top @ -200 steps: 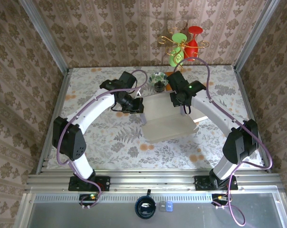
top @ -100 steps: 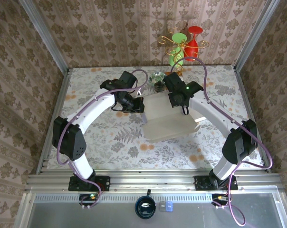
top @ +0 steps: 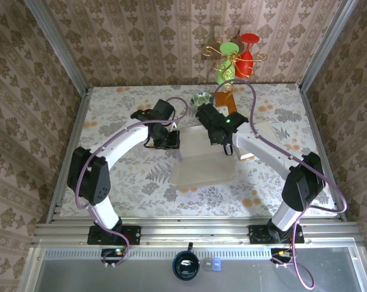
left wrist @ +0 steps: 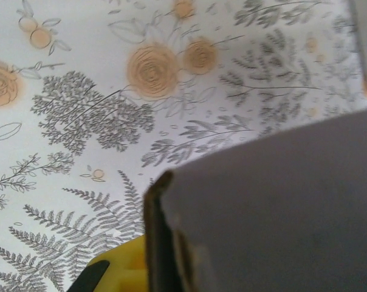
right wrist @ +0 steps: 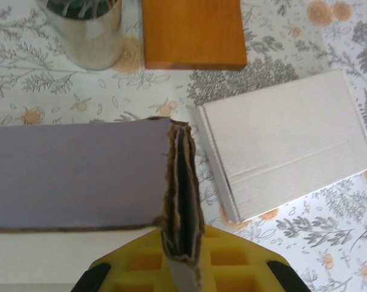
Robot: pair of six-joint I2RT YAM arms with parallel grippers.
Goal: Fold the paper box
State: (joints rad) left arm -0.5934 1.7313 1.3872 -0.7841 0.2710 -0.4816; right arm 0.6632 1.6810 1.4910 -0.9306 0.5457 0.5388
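We find the paper box [top: 205, 164] on the bench [top: 110, 121], left hand [top: 173, 141] at its 10 o'clock corner, right hand [top: 223, 146] at 1 o'clock; cup [top: 201, 99] and wooden block [top: 232, 102] at 12, flat card [top: 260, 135] at 3.

Matt corrugated cardboard paper box [right wrist: 74, 173]

Blurred and cropped at close range
The paper box [left wrist: 281, 207] blurred past the frame's edge; a metal cup [right wrist: 86, 30] was cut off on top.

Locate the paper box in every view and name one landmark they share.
Top external: paper box mid-picture.
Left wrist: grey panel across the lower right.
Right wrist: left half, ragged edge at centre.
Shared landmark: the floral tablecloth.
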